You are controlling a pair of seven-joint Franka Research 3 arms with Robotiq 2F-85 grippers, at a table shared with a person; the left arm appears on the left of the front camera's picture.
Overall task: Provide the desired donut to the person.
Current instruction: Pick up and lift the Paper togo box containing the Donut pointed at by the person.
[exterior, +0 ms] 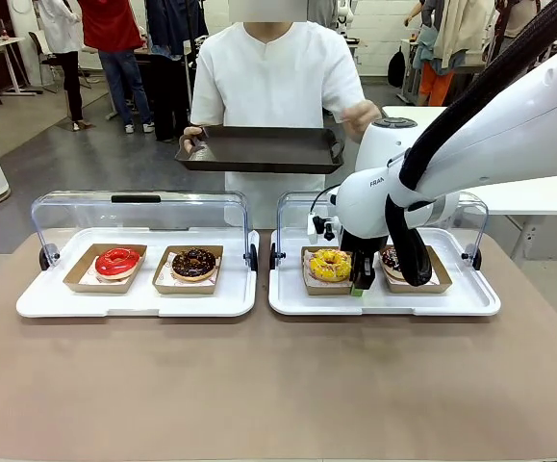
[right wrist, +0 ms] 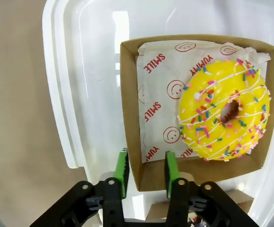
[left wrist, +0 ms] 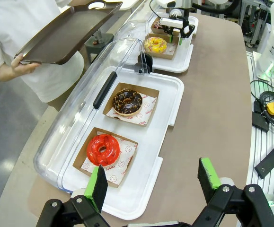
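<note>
The pick-up is in hand: the right gripper (right wrist: 146, 154) is closing on a wall of the box (right wrist: 129, 109) holding the yellow donut (right wrist: 224, 111) at the right-hand white tray's (exterior: 384, 306) left end, the left gripper (left wrist: 153, 178) gapes empty, and next should come a level lift to the person's (exterior: 273, 77) dark tray (exterior: 259, 149).

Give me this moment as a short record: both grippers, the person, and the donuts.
right gripper: closing on a side wall of the cardboard tray holding the yellow donut
left gripper: open, empty, hovering by the red donut's end of the white tray
person: holds out a dark serving tray at the far side
other donuts: red donut, two chocolate donuts, each in its own cardboard tray
</note>
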